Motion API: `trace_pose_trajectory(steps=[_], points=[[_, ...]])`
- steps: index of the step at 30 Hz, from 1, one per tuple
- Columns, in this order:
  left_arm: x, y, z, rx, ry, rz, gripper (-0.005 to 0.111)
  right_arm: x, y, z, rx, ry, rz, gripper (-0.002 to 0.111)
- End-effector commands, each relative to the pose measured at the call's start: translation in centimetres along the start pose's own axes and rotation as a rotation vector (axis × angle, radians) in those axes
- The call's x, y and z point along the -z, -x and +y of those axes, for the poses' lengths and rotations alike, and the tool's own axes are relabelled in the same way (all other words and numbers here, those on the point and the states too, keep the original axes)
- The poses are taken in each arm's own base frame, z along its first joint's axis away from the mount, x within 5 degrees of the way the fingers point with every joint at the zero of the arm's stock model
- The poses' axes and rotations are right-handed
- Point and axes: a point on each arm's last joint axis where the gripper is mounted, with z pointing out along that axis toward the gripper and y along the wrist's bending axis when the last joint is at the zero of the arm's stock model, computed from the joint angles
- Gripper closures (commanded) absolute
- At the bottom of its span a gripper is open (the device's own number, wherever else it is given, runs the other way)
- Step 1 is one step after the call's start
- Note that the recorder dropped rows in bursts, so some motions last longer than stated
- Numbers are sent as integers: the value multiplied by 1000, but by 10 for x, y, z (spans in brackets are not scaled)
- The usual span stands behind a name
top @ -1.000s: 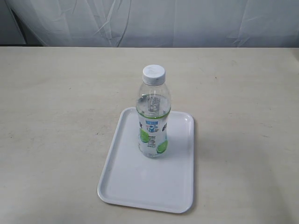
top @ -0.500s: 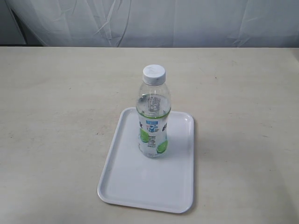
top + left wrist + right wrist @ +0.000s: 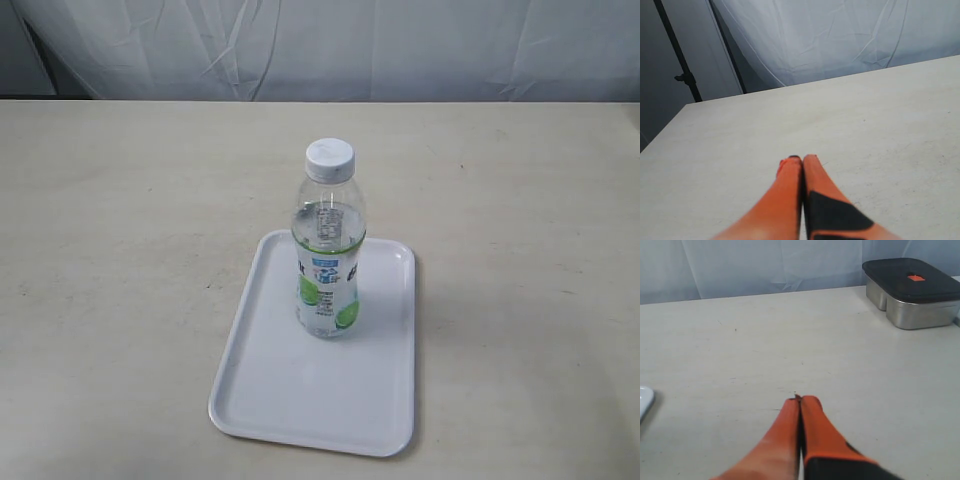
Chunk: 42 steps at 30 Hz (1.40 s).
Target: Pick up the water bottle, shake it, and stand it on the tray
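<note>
The water bottle (image 3: 328,250), clear with a white cap and a lime-printed label, stands upright on the white tray (image 3: 300,400) in the exterior view. No arm or gripper shows in that view. In the left wrist view my left gripper (image 3: 801,158) is shut, its orange fingers pressed together over bare table, holding nothing. In the right wrist view my right gripper (image 3: 800,399) is likewise shut and holds nothing; a white corner of the tray (image 3: 644,399) peeks in at the frame's edge, well apart from it.
A steel container with a black lid (image 3: 912,290) stands on the table far ahead of the right gripper. White cloth (image 3: 320,45) hangs behind the table. A dark stand pole (image 3: 680,55) rises past the table's far corner in the left wrist view.
</note>
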Motion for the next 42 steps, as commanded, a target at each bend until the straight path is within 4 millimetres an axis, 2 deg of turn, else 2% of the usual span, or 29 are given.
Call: trace_pose_trajectory(steps=[1, 7, 42], points=[[0, -1, 0, 4, 0, -5, 106, 0, 0, 0, 5, -5, -20, 108], [0, -1, 0, 6, 0, -5, 106, 0, 0, 2, -65, 23, -18, 108], [0, -1, 0, 6, 0, -5, 106, 0, 0, 2, -65, 23, -18, 108]])
